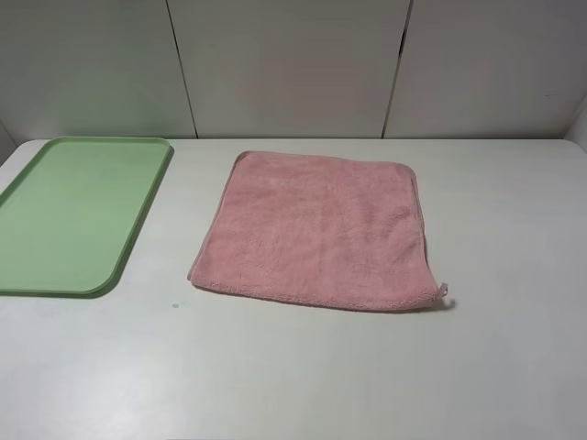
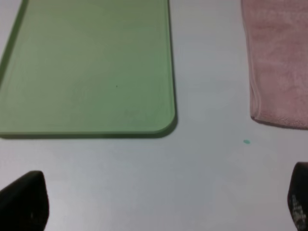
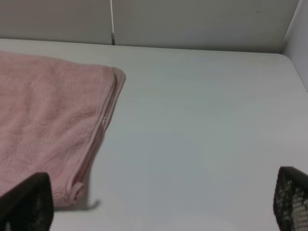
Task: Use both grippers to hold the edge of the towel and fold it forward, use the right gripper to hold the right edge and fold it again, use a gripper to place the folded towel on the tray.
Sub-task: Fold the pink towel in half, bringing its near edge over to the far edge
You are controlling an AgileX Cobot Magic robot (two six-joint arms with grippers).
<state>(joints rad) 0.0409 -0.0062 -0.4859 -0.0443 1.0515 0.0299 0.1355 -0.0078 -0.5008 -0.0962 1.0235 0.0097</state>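
tray (image 1: 73, 215) left of towel (image 1: 316, 229), apart

1 pink towel (image 1: 316, 229), 1 green tray (image 1: 73, 211), 2 hands (image 2: 161, 202) (image 3: 158, 202)

It looked like a robot test bench in a lab, not a home. A plain white matte tabletop (image 1: 303, 367) was boxed in at the back by bare white wall panels (image 1: 284, 64) with dark vertical seams, and a white side panel (image 3: 298, 38) rose beyond the right claw (image 3: 159, 207) on its outer side. Only two props lay out: a flat light-green plastic tray (image 2: 86, 72) just ahead of the left claw (image 2: 163, 202), and a pink fluffy terry towel (image 3: 43, 120) ahead of the right claw, to its inner side.
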